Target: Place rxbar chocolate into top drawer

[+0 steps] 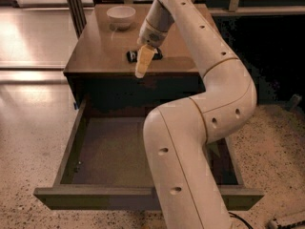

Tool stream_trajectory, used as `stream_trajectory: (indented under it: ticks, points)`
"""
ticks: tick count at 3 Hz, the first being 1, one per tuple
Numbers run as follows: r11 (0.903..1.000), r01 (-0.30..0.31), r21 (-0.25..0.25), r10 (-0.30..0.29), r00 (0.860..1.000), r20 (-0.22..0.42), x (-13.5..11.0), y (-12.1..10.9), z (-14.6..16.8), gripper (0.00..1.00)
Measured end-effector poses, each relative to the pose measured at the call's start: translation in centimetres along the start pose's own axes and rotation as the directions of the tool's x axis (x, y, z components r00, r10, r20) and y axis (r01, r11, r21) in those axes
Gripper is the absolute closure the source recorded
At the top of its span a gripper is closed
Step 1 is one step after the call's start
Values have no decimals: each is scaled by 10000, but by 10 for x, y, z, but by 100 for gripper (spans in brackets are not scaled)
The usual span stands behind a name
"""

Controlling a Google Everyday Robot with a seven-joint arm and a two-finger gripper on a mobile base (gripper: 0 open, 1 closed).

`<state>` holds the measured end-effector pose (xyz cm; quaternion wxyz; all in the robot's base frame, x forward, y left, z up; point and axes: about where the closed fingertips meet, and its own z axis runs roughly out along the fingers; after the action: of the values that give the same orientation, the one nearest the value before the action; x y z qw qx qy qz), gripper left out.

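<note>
The rxbar chocolate (132,56), a small flat black bar, lies on the cabinet top (95,56) near its front edge, mostly covered by my gripper. My gripper (143,63) hangs from the white arm right over the bar, its pale fingers pointing down toward the front edge. The top drawer (109,151) is pulled wide open below the cabinet top, with a bare grey-brown bottom. My arm's lower links cover the drawer's right half.
A white bowl (120,16) stands at the back left of the cabinet top. A dark metal post (74,6) rises behind the cabinet's left side. Shiny floor lies to the left, speckled floor to the right and front.
</note>
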<state>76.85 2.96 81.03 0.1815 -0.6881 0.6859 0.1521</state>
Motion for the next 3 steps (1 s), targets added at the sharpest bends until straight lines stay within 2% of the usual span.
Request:
stream_trajectory:
  ticks: [1,3]
  points:
    - [9998,-109,-135,109,9999,22,1,2,4,0]
    - [9998,-109,-135,109,9999,23,1,2,4,50]
